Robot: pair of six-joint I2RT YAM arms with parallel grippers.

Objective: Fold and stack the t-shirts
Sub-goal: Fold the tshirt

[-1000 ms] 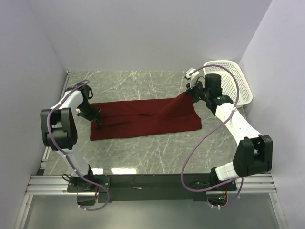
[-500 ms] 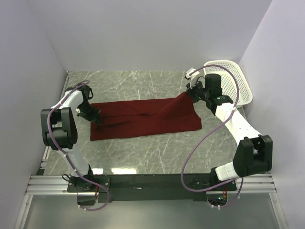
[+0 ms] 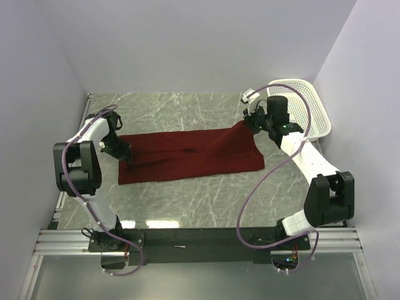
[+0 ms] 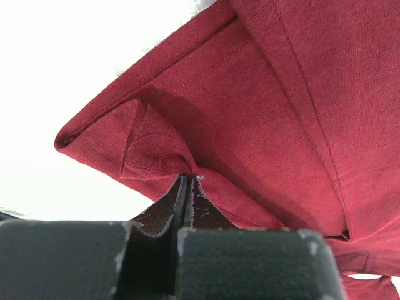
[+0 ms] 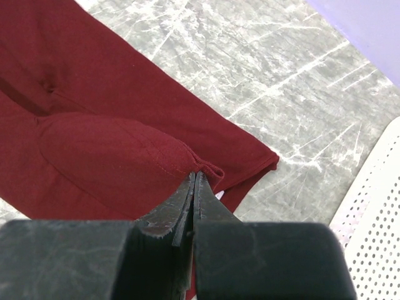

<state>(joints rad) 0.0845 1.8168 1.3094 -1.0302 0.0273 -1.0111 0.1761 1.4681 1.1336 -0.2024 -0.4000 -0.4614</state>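
A dark red t-shirt (image 3: pixel 187 156) lies as a long folded band across the middle of the marble table. My left gripper (image 3: pixel 128 160) is shut on the shirt's left end, and in the left wrist view the cloth (image 4: pixel 250 112) bunches into the closed jaws of that gripper (image 4: pixel 188 179). My right gripper (image 3: pixel 245 124) is shut on the shirt's far right corner and holds it lifted a little off the table. The right wrist view shows a fold of red fabric (image 5: pixel 112 150) pinched at the tips of the right gripper (image 5: pixel 195 174), with the edge below (image 5: pixel 262 164) lying flat.
A white perforated plastic basket (image 3: pixel 312 109) stands at the back right corner, just behind the right arm; its rim (image 5: pixel 375 212) shows in the right wrist view. White walls close the table in on the left, back and right.
The right arm has shifted slightly toward the back; its grip on the shirt corner is the same. The left arm and the shirt have not visibly moved.
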